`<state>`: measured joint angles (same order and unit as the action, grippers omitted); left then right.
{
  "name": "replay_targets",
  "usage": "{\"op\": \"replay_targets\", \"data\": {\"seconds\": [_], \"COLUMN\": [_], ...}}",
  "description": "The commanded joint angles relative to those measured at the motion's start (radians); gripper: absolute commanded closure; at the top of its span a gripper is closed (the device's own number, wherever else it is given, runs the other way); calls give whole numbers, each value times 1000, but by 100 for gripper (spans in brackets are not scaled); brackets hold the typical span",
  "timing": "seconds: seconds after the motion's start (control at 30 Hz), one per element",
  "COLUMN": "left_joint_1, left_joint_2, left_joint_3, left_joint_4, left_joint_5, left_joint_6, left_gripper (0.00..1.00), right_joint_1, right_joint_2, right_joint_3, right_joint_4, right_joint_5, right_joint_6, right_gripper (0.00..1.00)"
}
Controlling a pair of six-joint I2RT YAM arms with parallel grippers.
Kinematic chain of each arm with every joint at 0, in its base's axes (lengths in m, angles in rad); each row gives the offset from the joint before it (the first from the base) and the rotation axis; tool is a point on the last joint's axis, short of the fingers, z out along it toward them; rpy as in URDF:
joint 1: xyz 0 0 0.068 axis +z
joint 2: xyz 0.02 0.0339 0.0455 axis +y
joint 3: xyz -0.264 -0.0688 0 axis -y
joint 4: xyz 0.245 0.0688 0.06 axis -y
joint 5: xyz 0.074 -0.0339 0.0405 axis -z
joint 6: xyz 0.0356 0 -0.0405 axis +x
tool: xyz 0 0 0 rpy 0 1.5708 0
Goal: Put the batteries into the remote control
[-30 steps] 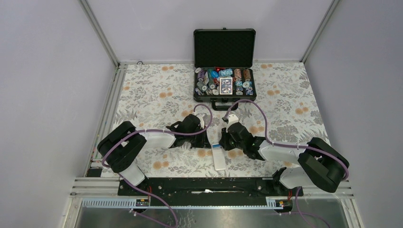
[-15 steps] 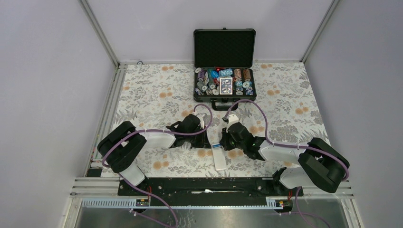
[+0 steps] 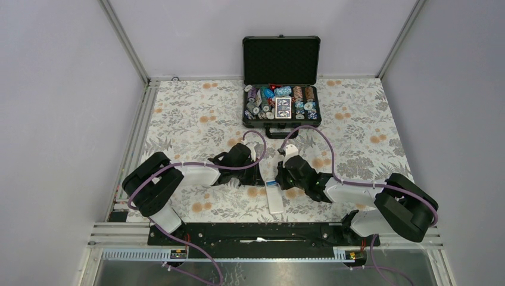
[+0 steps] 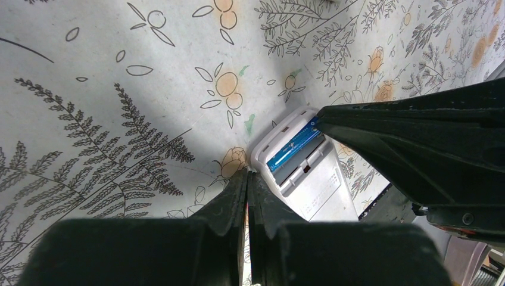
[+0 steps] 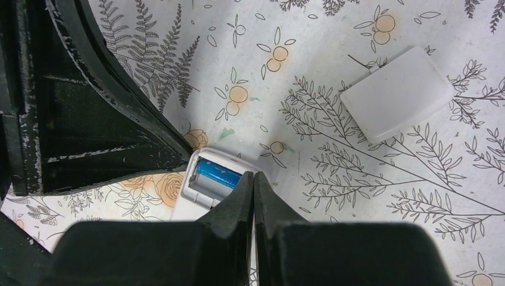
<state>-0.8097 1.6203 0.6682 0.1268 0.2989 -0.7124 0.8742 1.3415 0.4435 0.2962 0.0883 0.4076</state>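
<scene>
The white remote control [image 3: 274, 199] lies back up on the flowered cloth between the two arms, with its battery bay open at the far end. One blue battery [image 5: 219, 173] lies in that bay [image 4: 293, 149]. My right gripper [image 5: 254, 174] is shut, and its tips rest on the bay's edge at the battery's end. My left gripper [image 4: 247, 173] is shut too, with nothing in it, its tips against the remote's [image 4: 318, 182] far left corner. In the top view both grippers [image 3: 257, 177] [image 3: 279, 179] flank the remote's far end.
A white battery cover [image 5: 396, 92] lies loose on the cloth a little beyond the right gripper. An open black case of chips and cards [image 3: 281, 104] stands at the back middle. A metal rail [image 3: 262, 229] runs just in front of the remote's near end.
The right gripper's jaws have closed fully. The left arm and the remote have not moved.
</scene>
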Motion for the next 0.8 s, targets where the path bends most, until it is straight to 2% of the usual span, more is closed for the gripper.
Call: {"op": "replay_targets", "data": {"seconds": [0.0,0.77], "left_joint_1": [-12,-12], "left_joint_2": [24,19], "left_joint_3": [25,14], "left_joint_4": [68,83], "left_joint_5": [15,23], "left_joint_6": [-15,-32], "left_gripper": [95,94], "right_joint_1": [54,131], "right_joint_2": [-5,-3], "right_joint_3": [-9,-25], "right_joint_4": [-8,-32], "right_joint_5": [-48,79], "right_joint_6": [0,-58], "right_gripper": [100,100]}}
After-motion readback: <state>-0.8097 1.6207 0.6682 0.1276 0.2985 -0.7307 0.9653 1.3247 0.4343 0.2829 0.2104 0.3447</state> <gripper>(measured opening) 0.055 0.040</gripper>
